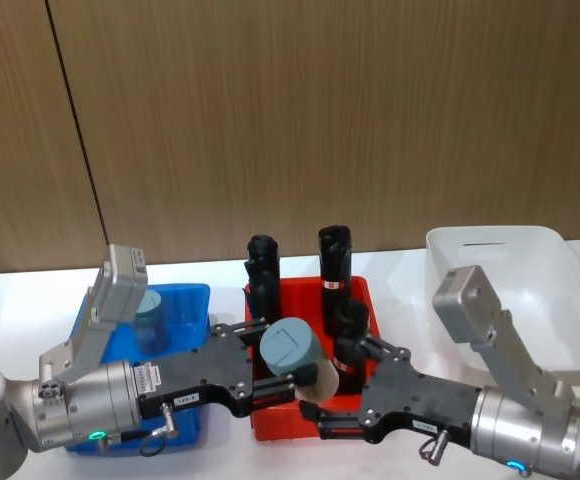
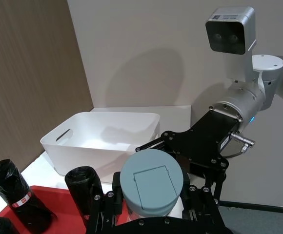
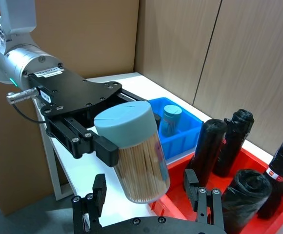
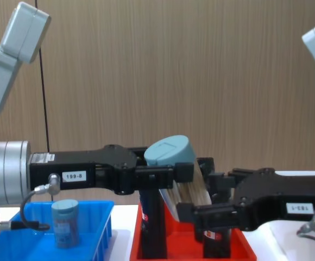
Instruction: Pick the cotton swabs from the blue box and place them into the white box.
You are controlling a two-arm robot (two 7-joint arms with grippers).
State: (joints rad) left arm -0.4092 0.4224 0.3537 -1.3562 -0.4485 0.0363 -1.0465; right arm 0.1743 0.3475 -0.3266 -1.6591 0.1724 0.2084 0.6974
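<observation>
Tub aloft: one tub of cotton swabs point(image 1: 292, 347) hangs tilted above the red bin point(image 1: 270, 428), with its grey-blue lid uppermost and pale sticks showing through the clear wall.
Left claw: the left claw point(image 1: 278, 360) reaches in from the side of the blue box point(image 1: 198, 296) and is clenched on that tub just under the lid — one finger on each side.
Right claw: the right claw point(image 1: 332, 378) comes in from the side of the white box point(image 1: 490, 240). It is released, with its fingers spread to either side of the tub's lower end and a gap left to it.
Second tub: a second tub point(image 1: 150, 310) stands upright in the blue box, in its far part.
White box: it sits on the surface point(image 1: 20, 295) at the robot's right, just past the red bin.
Red bin: it lies between the two boxes and holds black rolls point(image 1: 335, 258) standing upright — some with red-white labels.
</observation>
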